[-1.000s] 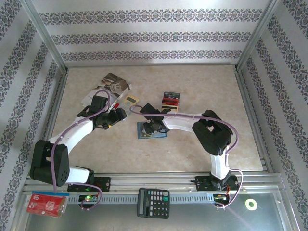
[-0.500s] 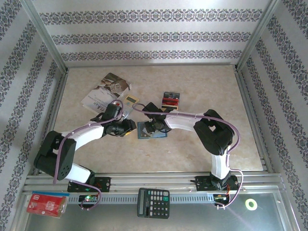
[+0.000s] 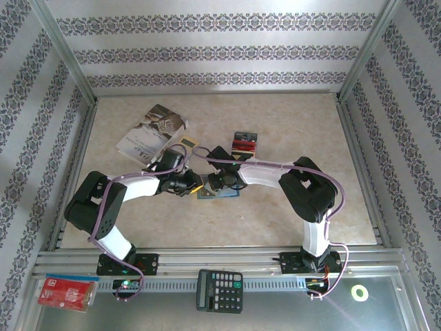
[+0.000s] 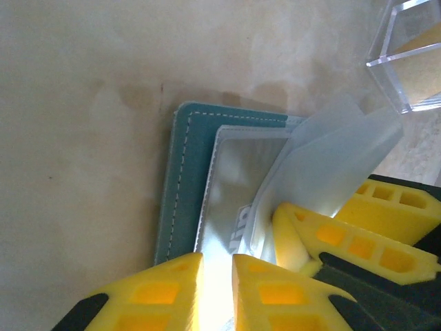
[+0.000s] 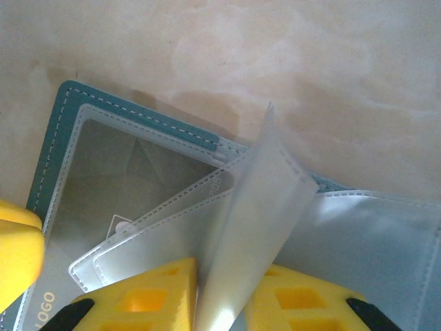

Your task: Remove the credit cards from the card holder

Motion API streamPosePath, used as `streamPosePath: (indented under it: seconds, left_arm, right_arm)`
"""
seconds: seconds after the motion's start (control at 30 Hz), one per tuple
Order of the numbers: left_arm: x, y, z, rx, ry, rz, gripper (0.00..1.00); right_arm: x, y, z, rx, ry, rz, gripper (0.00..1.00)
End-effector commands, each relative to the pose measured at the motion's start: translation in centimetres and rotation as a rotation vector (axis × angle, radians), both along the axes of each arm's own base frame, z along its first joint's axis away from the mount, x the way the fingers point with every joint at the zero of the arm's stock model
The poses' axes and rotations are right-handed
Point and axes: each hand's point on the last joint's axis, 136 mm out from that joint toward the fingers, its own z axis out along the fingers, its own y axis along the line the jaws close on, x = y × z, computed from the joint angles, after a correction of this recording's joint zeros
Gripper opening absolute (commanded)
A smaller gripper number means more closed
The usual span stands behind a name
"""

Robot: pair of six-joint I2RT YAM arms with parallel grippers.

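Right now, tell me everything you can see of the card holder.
The card holder lies open and flat on the beige table. Its cover looks like teal-blue leather with pale stitching along the edge. Inside are clear plastic sleeves, stitched at the rims. The fingers of the right gripper pinch one sleeve, holding it upright.

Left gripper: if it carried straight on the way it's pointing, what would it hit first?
The card holder: the left gripper points across its open panel with the clear window. Depth is unclear, so it might skim above. The lifted sleeve in the right gripper stands beside that line.
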Motion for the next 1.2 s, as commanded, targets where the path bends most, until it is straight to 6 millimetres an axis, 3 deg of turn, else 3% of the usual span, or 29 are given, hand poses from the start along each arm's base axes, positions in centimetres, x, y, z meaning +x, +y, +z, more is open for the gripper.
streamPosePath:
  seconds: [0.0,0.27,0.43,0.53,0.63,0.73,0.93,1.17]
  left_arm:
    - [0.6,-0.9,0.2,-0.023,-0.021,-0.010,0.17]
    - [-0.3,-0.4,-1.7,0.007,0.029,-0.008,0.16]
    - [-1.1,1.0,-3.4,0.076,0.037,-0.004,0.13]
    - [-1.3,1.1,-3.6,0.082,0.042,-0.007,0.13]
    - [-1.2,1.1,-3.4,0.081,0.033,-0.010,0.13]
    - [-1.0,1.0,-3.0,0.086,0.027,-0.023,0.13]
    - [-0.5,0.2,-1.7,0.061,0.011,-0.056,0.14]
    - [0.3,-1.9,0.8,0.026,-0.058,-0.101,0.17]
  right_arm:
    - [-1.8,-1.5,-3.3,-0.056,0.093,-0.012,0.26]
    - [-1.2,-1.5,-2.4,-0.053,0.061,-0.029,0.26]
    - [0.3,-2.4,1.7,-0.014,-0.035,-0.129,0.27]
    - [0.9,-4.3,2.9,-0.060,-0.089,-0.195,0.29]
    - [1.3,-6.4,3.2,-0.102,-0.133,-0.266,0.31]
    - [1.5,-7.2,4.2,-0.074,-0.166,-0.303,0.32]
    - [2.0,-7.0,7.3,0.055,-0.248,-0.338,0.41]
    - [1.9,-7.4,7.8,0.109,-0.245,-0.361,0.42]
